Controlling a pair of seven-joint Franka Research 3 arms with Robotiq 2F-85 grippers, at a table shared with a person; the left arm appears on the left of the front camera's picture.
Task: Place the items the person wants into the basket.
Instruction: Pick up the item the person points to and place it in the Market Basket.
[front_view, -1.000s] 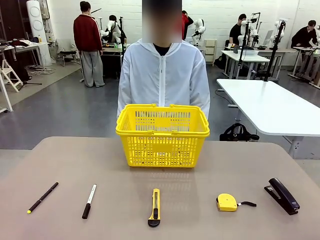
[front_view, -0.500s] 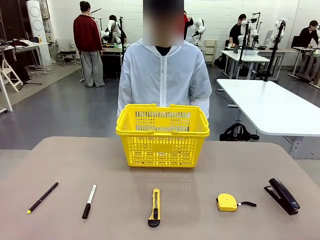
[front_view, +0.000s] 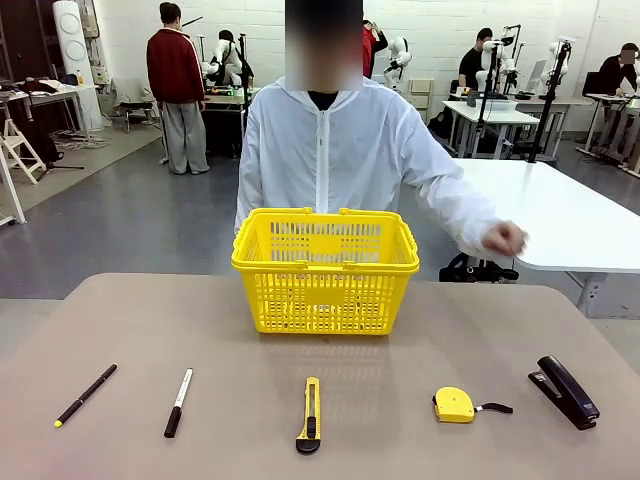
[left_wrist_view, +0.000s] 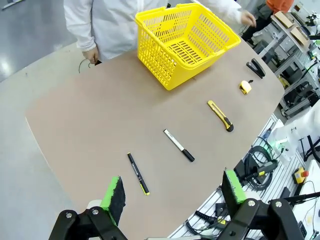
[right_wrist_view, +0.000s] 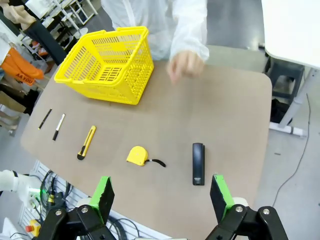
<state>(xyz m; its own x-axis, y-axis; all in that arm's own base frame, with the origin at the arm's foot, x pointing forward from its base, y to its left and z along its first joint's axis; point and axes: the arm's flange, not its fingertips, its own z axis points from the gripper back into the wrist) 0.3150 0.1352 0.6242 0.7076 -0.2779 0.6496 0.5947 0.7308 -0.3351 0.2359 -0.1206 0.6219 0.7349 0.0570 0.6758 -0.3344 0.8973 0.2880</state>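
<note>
Between my left pincer's (left_wrist_view: 173, 190) green pads (left_wrist_view: 112, 192) the jaws stand wide apart with nothing in them, high above the table (left_wrist_view: 90, 125). At ten o'clock from it lies the thin black pen (left_wrist_view: 137, 173), at twelve the marker pen (left_wrist_view: 179, 145) with its black cap toward me, and at one o'clock, ever farther out, the utility knife (left_wrist_view: 220, 115), the yellow tape measure (left_wrist_view: 245, 87) and the black stapler (left_wrist_view: 255, 68). Far off at twelve the yellow basket (left_wrist_view: 185, 42) stands upright on the table, well apart from all the tools. My right pincer (right_wrist_view: 162, 195) is likewise spread wide and grips nothing. From it the stapler lies between one and two o'clock, the tape measure at eleven, and the knife, the marker and the thin pen trail off toward ten; the basket sits farther out at eleven. At twelve the person's hand (right_wrist_view: 185, 64) hangs blurred over the table's far edge, beside the basket and touching nothing. From the front camera the five tools lie in one row along my side of the table, each apart from its neighbour, with the knife near six o'clock of the basket and the person (front_view: 330, 160) in the white jacket standing just behind it.
</note>
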